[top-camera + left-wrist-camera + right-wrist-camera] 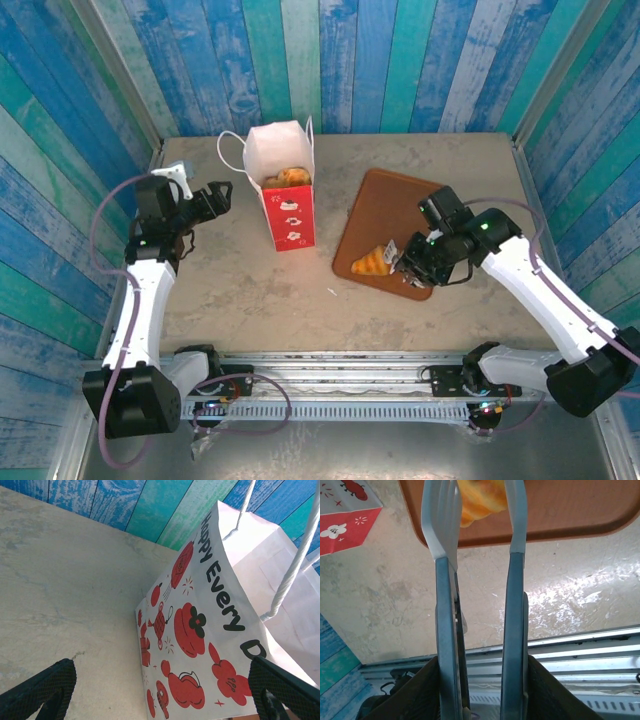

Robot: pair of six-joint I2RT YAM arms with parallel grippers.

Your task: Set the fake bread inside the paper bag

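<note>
The paper bag stands upright at the table's middle back, white with a red front, and golden fake bread shows in its open top. A croissant lies on the near left corner of the brown tray. My right gripper is shut on grey tongs. The tong tips straddle the croissant; whether they press it I cannot tell. My left gripper hangs open just left of the bag, whose printed side lies beyond its black fingers.
The tray's rim lies just beyond a stretch of bare table. White cord handles rise from the bag. A metal rail runs along the near edge, and blue plank walls close in the back and sides.
</note>
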